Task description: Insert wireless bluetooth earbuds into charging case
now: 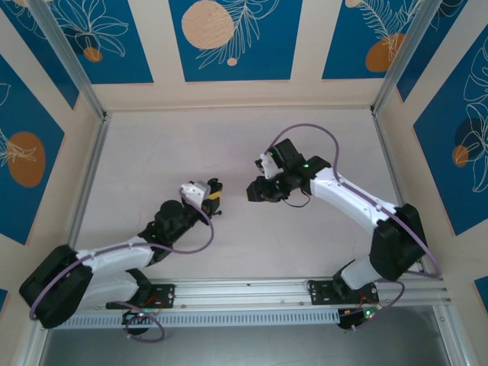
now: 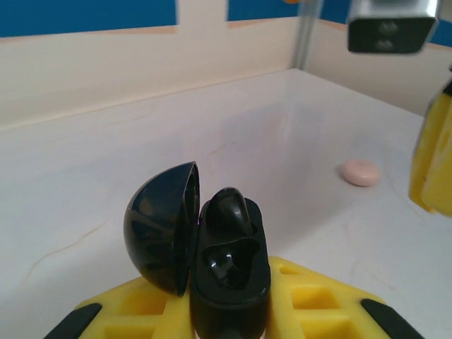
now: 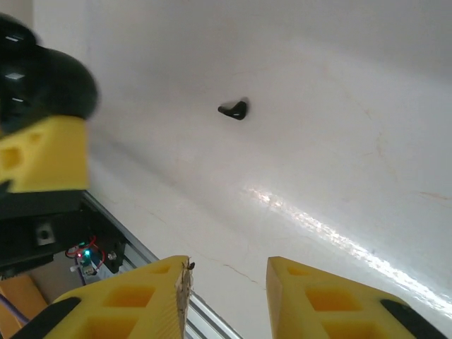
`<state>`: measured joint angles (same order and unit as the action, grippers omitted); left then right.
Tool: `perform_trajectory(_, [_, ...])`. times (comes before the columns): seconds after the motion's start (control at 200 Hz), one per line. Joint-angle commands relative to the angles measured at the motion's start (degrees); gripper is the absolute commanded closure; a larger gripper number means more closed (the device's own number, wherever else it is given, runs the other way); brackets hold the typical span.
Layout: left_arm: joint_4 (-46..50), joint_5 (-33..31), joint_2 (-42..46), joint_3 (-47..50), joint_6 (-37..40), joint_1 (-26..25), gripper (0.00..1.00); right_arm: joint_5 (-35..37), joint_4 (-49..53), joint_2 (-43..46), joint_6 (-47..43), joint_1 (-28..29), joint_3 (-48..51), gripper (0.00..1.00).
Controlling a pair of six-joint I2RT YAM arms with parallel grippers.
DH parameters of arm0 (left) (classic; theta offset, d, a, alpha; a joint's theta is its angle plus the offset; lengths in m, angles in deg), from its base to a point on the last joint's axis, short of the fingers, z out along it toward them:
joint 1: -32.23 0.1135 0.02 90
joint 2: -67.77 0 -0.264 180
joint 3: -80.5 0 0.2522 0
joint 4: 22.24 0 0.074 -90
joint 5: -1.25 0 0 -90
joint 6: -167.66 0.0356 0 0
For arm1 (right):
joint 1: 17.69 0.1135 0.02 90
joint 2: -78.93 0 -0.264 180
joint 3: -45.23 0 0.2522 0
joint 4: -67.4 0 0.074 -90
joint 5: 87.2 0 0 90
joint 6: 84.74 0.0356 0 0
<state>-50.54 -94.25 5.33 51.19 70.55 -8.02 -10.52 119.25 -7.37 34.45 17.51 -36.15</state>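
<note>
Left jaws clamp the open charging case [image 2: 229,282] (one socket free); parted, empty right jaws should pinch the black earbud [image 3: 233,109] squarely.

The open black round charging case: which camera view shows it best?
The left wrist view: the open black round charging case is close, held in the left gripper, with lid and inner sockets clear. The top external view shows it as a small dark spot; the right wrist view shows its black shell at the edge.

I see a white tabletop [image 1: 229,137] boxed in by cream walls [image 1: 236,95] carrying blue leaf-patterned panels [image 1: 259,46] with orange discs [image 1: 207,23], aluminium posts [image 1: 71,61] standing at the far corners.
</note>
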Motion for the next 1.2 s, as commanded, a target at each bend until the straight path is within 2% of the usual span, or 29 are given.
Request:
perform_trajectory(0.0, [13.45,-0.92,5.25,0.70,-3.70,3.84,0.76,1.37,2.84,-5.30,3.82,2.48,-4.31,0.64])
perform_trajectory(0.17, [21.03,-0.64,10.27,1.39,-6.49,9.29,0.75,2.07,2.14,-14.20,11.23,5.77,-9.07,0.59])
perform_trajectory(0.38, [21.52,2.47,9.81,2.45,-9.40,13.89,0.74,-0.67,-0.48,-21.81,16.14,8.69,-12.40,0.57])
perform_trajectory(0.83, [22.46,3.99,9.96,3.39,-10.58,17.26,0.74,-4.79,-5.25,-30.65,19.55,11.56,-15.61,0.59])
perform_trajectory(1.195, [23.16,3.91,12.01,3.88,-10.59,17.99,0.73,-5.60,-6.27,-34.65,19.59,10.91,-18.49,0.59])
